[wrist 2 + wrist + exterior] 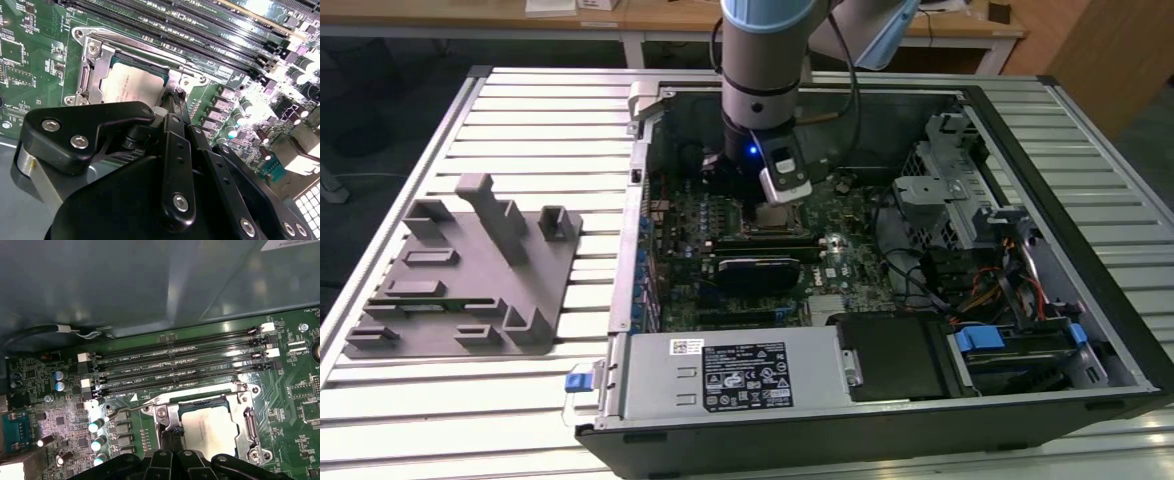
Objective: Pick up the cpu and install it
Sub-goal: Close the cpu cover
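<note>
The cpu, a flat silvery square, lies in the motherboard socket with the socket's metal frame around its edges. It appears too in the first wrist view as cpu and in the exterior view as cpu. My gripper hangs just above the socket's edge, beside the chip. Its black fingers are drawn together to a narrow tip with nothing between them. In the first wrist view the gripper sits next to the thin wire lever.
The open computer case lies on a slatted table, its walls close around the arm. Memory slots run beside the socket. A grey fixture sits on the exterior view's left. A power supply and a drive cage fill the case's other parts.
</note>
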Available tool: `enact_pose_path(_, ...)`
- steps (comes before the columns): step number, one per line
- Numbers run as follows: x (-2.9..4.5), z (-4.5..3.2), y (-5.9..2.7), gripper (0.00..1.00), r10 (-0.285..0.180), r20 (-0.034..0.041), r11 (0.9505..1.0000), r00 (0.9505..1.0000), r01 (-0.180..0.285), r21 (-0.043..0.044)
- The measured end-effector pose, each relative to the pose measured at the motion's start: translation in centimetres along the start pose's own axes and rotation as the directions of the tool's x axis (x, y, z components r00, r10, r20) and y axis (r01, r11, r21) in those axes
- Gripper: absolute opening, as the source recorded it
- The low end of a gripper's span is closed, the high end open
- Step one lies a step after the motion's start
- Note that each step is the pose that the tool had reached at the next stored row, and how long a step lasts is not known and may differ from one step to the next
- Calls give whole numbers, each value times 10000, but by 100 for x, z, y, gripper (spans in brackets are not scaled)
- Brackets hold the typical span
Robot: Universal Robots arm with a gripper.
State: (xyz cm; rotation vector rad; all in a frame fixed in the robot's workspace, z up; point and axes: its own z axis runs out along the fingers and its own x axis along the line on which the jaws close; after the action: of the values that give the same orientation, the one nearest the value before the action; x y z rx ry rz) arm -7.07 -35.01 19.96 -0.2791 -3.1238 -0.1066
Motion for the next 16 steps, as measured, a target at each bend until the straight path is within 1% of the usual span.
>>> enact_pose_path(16, 0, 22, -2, 11, 0, -1, 10000, 10000, 0, 2)
